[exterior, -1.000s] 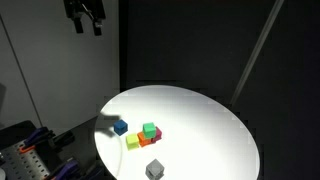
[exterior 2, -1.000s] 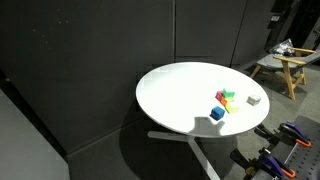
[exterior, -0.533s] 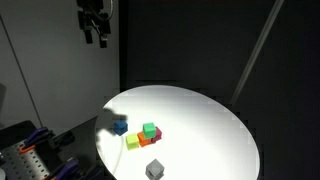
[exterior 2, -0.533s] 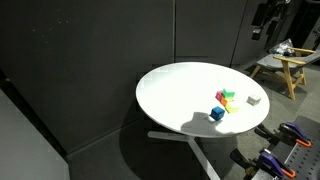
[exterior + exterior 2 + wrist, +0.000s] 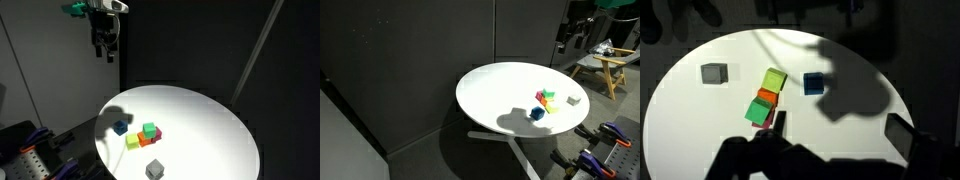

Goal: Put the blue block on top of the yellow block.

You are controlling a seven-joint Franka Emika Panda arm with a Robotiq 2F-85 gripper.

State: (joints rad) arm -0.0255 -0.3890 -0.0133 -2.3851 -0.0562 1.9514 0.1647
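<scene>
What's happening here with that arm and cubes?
A robot arm's gripper hangs high above the round white table, jaws seemingly open, holding nothing. The small dark blue cube sits alone; the pale yellow cube lies nearby, clustered with an orange-red cube and a green cube. A grey cube sits apart. Blue isn't on yellow yet.

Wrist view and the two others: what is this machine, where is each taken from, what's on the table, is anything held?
It is a robot arm ending in a two-fingered gripper, hanging high above a round white table. Two cameras stand in the room; the wrist view looks down from the arm itself. On the table are six small cubes: the blue block, the yellow block, an orange-red cube, a green cube, a magenta cube and a grey cube. The gripper looks open and holds nothing.
</scene>
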